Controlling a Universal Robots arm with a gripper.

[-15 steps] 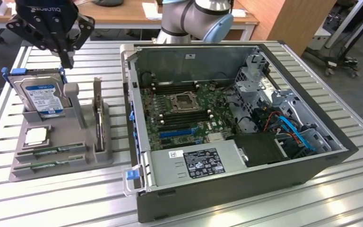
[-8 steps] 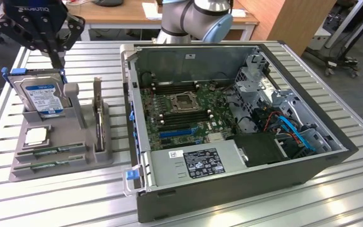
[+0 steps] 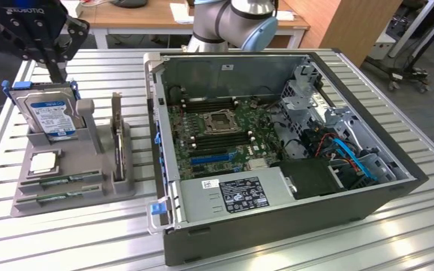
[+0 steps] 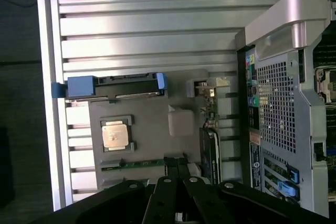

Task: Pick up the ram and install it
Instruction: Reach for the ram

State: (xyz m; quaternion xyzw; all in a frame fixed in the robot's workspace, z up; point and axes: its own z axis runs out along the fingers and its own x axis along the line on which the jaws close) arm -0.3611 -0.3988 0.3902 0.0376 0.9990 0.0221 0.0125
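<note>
A: Where is the hand (image 3: pixel 56 73)?

B: At the exterior view's upper left, over the far end of the grey holder (image 3: pixel 21 206). It hangs close above the blue-labelled hard drive (image 3: pixel 51 116), which stands upright there. Its 2 fingers are pressed together and grip nothing.

A: And the ram (image 3: pixel 60 181)?

B: It stands on its long edge in a slot at the holder's near end, a thin green stick. A 2nd stick (image 3: pixel 51 197) sits in the slot just beside it, nearer the front edge. Neither touches the hand.

A: What does the wrist view add?

B: It looks down on the holder. The ram (image 4: pixel 139 164) shows as a green strip, and the closed dark fingers of the hand (image 4: pixel 177 163) cross its end. A square processor (image 4: pixel 115 135) lies just beyond the strip, and the hard drive's top edge lies past that.

A: Anything else in the holder?

B: A dark expansion card (image 3: pixel 117 135) stands on edge along the side facing the computer.

A: The computer itself?

B: The computer case (image 3: pixel 277 226) lies open on the slatted metal counter (image 3: pixel 398 237), just beside the holder on the exterior view's right. Its green motherboard (image 3: pixel 217 127) faces up, with the grey power supply (image 3: pixel 232 195) along the near wall.
</note>
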